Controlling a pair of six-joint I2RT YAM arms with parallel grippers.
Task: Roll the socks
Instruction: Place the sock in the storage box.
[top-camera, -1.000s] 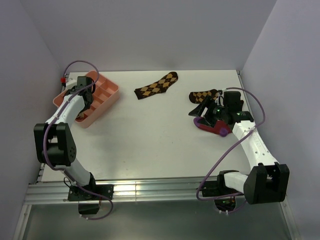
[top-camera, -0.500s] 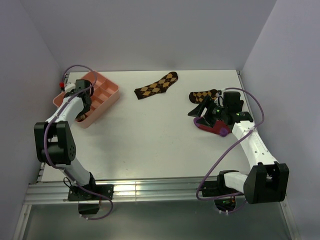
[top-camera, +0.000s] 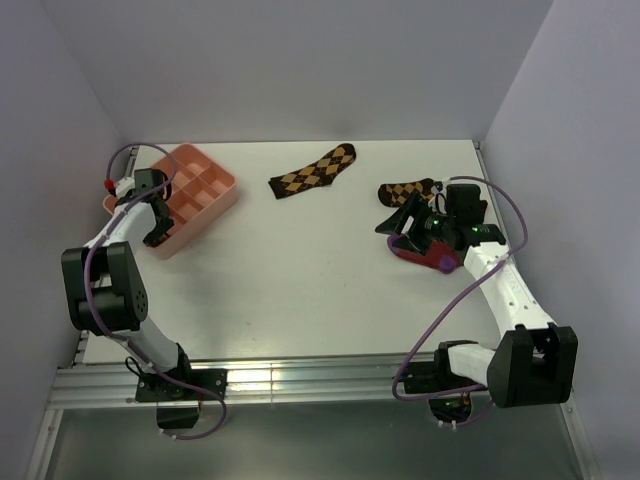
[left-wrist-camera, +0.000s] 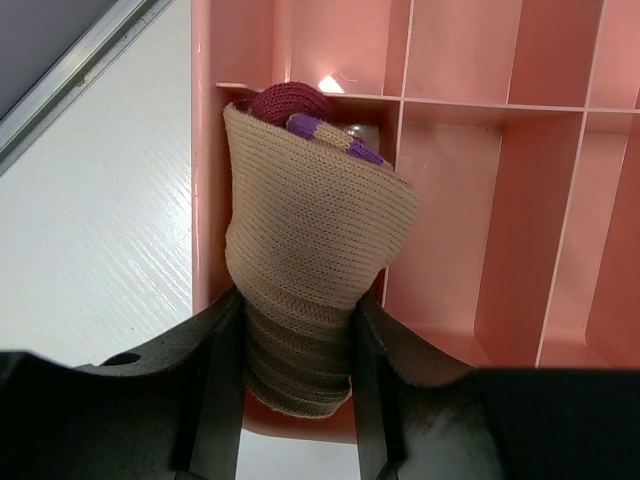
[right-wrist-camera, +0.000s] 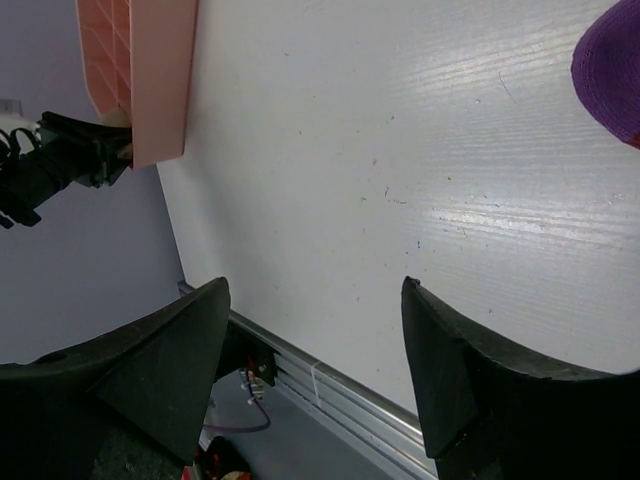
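My left gripper (left-wrist-camera: 295, 305) is shut on the rolled tan sock (left-wrist-camera: 310, 220), whose maroon and purple parts show at the roll's far end. The roll pokes into a corner compartment of the pink tray (left-wrist-camera: 470, 180). In the top view my left gripper (top-camera: 154, 226) is at the tray's (top-camera: 205, 190) near-left edge, and the roll is hidden there. The crimson sock (top-camera: 418, 253) with its purple toe (top-camera: 446, 263) lies flat at the right. My right gripper (top-camera: 402, 222) hovers open high over it. The purple toe (right-wrist-camera: 612, 70) shows in the right wrist view beyond my open gripper (right-wrist-camera: 314, 290).
One brown argyle sock (top-camera: 313, 172) lies at the back middle of the table. The other (top-camera: 408, 190) lies just behind my right gripper. The pink tray (right-wrist-camera: 140, 70) shows far off in the right wrist view. Walls stand close on the left, back and right.
My left gripper has moved down with the tan roll, at the tray's near-left edge. The right arm has not moved.
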